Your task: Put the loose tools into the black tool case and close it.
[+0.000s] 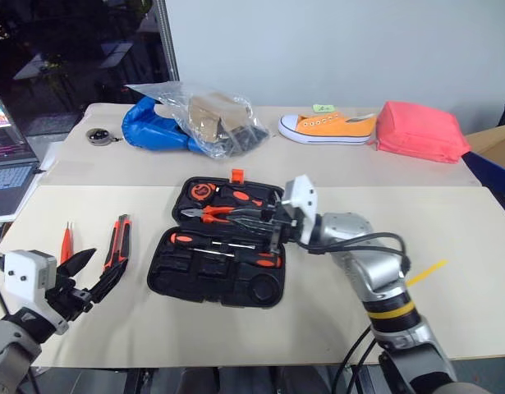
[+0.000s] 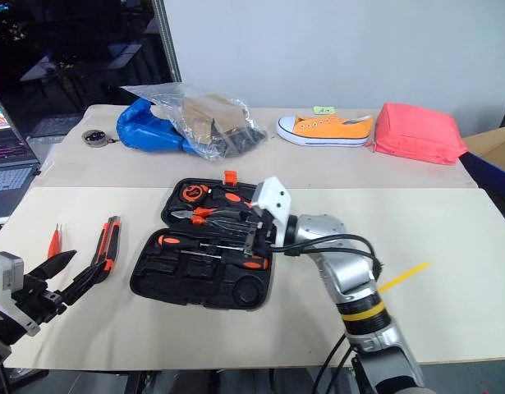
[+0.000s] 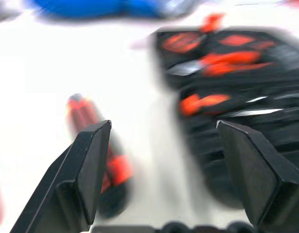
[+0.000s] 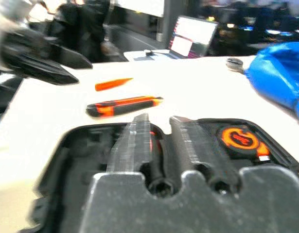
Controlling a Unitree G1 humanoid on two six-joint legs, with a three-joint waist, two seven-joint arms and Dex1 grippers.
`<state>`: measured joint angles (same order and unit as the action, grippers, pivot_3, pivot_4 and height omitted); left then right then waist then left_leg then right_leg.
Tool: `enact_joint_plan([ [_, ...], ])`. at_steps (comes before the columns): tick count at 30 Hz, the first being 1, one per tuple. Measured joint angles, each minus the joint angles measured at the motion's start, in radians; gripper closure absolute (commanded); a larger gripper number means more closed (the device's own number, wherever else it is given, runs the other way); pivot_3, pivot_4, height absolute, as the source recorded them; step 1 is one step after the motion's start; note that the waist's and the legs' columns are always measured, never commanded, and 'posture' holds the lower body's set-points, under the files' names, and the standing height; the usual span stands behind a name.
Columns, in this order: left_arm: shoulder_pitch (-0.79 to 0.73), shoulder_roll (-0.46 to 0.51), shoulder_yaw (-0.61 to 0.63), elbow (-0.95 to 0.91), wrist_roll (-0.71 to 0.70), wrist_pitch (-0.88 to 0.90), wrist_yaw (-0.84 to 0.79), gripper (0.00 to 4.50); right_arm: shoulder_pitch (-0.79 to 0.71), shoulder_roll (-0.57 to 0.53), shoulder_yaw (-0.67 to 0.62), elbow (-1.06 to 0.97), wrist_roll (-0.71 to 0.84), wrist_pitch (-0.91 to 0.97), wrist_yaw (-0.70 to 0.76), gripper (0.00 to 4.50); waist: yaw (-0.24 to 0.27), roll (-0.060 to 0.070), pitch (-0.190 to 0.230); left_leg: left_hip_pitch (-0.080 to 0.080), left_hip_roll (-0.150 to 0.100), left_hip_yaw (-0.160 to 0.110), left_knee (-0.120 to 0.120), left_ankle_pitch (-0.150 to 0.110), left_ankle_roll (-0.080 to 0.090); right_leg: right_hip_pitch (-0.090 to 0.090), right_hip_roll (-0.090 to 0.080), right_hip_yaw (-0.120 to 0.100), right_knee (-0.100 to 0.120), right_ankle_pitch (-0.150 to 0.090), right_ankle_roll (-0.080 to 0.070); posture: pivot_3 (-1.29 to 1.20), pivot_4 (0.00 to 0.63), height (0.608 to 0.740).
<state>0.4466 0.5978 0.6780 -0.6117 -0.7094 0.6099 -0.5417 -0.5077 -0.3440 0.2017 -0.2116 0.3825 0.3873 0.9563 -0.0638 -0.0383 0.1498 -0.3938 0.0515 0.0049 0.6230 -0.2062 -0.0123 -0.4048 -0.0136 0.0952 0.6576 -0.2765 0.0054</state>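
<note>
The black tool case [image 1: 268, 292] lies open in the middle of the table, with two black-and-orange screwdrivers [image 1: 204, 242], pliers and an orange tape measure in its recesses. To its left on the table lie the orange-black utility knife [image 1: 119, 242] and the thin red tester screwdriver [image 1: 66, 242]. My left gripper [image 1: 108, 261] hovers open just in front of the knife with nothing between its fingers. My right gripper [image 1: 264, 226] hangs over the case's middle, pointing left. Its fingers stand slightly apart and hold nothing.
At the back are a blue boxing glove partly under a clear plastic bag [image 1: 215, 119], an orange shoe [image 1: 328, 127] and a pink pouch [image 1: 420, 131]. A laptop [image 1: 6, 164] sits at the far left. A yellow strip [image 1: 424, 272] lies right of my right arm.
</note>
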Motion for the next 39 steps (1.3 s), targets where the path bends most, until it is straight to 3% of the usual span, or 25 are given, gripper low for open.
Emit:
enact_joint_plan([
  [7, -0.228, 0.104, 0.038, 0.183, 0.002, 0.275, 0.262, 0.78, 0.014, -0.161, -0.072, -0.061, 0.136, -0.010, 0.211, 0.07, 0.000, 0.002, 0.004, 0.001, -0.001, -0.001, 0.002, 0.000, 0.000, 0.002, 0.002, -0.001, 0.000, -0.004, 0.007, 0.00, 0.150, 0.740],
  [11, -0.374, 0.172, -0.021, 0.239, 0.006, 0.406, 0.325, 0.78, 0.015, -0.176, -0.084, -0.076, 0.155, -0.020, 0.246, 0.03, -0.002, 0.002, 0.005, 0.001, -0.001, -0.001, 0.002, 0.000, 0.000, 0.001, 0.002, -0.001, 0.001, -0.002, 0.005, 0.00, 0.150, 0.740],
  [17, -0.572, 0.188, -0.040, 0.372, 0.042, 0.539, 0.424, 0.78, 0.017, -0.182, -0.087, -0.109, 0.190, -0.021, 0.247, 0.03, -0.009, 0.002, 0.005, 0.000, -0.001, -0.002, 0.001, -0.001, -0.001, 0.000, 0.002, 0.000, 0.001, 0.000, 0.000, 0.00, 0.150, 0.740],
  [26, -0.605, 0.201, -0.146, 0.631, 0.202, 0.462, 0.409, 0.78, 0.022, -0.205, -0.088, -0.113, 0.189, -0.021, 0.240, 0.03, 0.007, 0.002, 0.005, -0.003, -0.002, -0.002, 0.002, -0.003, -0.004, -0.001, 0.000, -0.002, -0.001, 0.000, 0.001, 0.00, 0.150, 0.740],
  [39, -0.561, 0.059, -0.015, 0.559, 0.192, 0.301, 0.348, 0.78, 0.047, -0.223, -0.088, -0.122, 0.173, -0.033, 0.227, 0.03, 0.020, 0.002, 0.005, -0.003, -0.002, -0.003, 0.002, -0.002, -0.004, -0.001, -0.004, -0.002, 0.000, 0.001, 0.001, 0.00, 0.150, 0.740],
])
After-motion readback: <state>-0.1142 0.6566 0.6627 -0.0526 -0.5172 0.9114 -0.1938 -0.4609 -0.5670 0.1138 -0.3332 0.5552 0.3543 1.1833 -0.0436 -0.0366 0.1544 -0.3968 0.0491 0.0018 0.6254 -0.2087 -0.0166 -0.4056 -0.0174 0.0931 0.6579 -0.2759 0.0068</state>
